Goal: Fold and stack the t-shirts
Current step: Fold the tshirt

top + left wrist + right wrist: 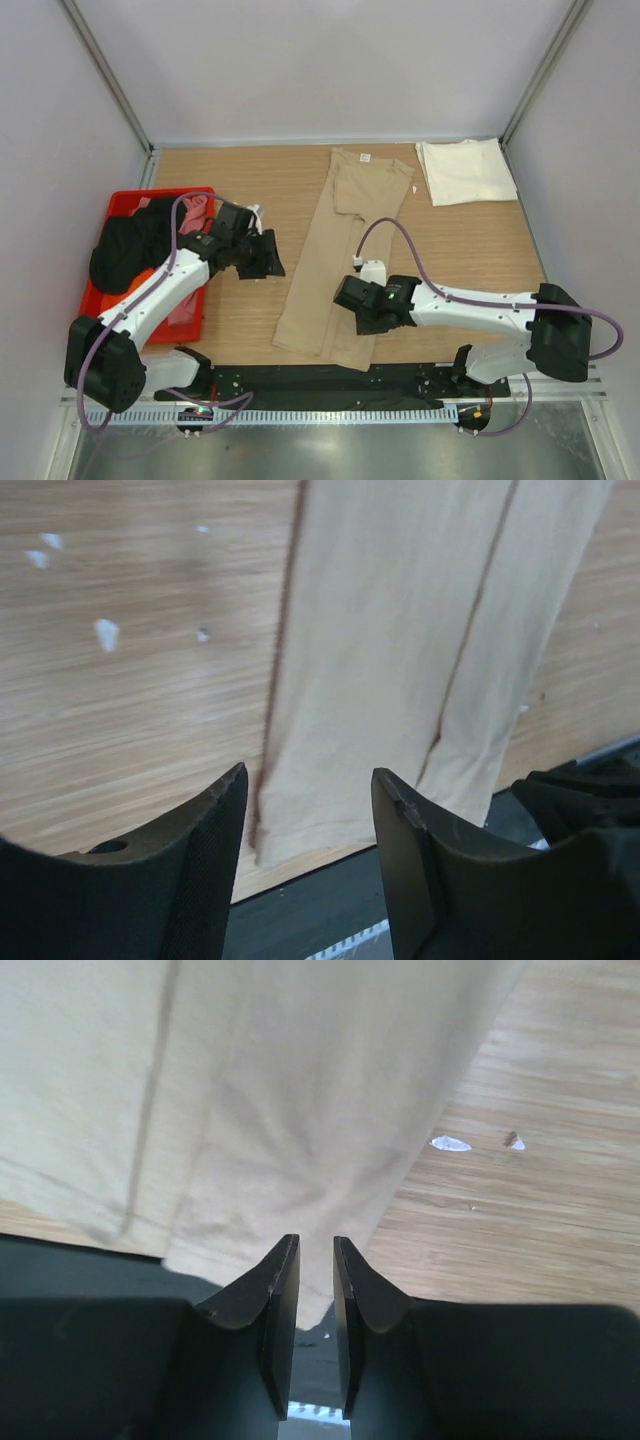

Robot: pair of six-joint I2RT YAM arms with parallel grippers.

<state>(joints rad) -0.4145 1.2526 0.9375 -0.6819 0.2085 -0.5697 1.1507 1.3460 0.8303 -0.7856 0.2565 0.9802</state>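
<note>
A tan t-shirt (345, 250) lies folded lengthwise into a long strip down the middle of the table, collar end at the back. The left wrist view shows its near hem (380, 630), and so does the right wrist view (250, 1090). My left gripper (272, 262) hovers just left of the strip, open and empty (310, 775). My right gripper (350, 300) sits over the strip's near right corner. Its jaws (316, 1242) stand a narrow gap apart with nothing between them. A cream-white t-shirt (465, 170) lies folded at the back right.
A red bin (120, 205) at the left holds a black shirt (125, 250) and pink cloth (195, 210). The black base rail (330, 380) runs along the near table edge, and the tan hem hangs slightly over it. White walls and frame posts enclose the table.
</note>
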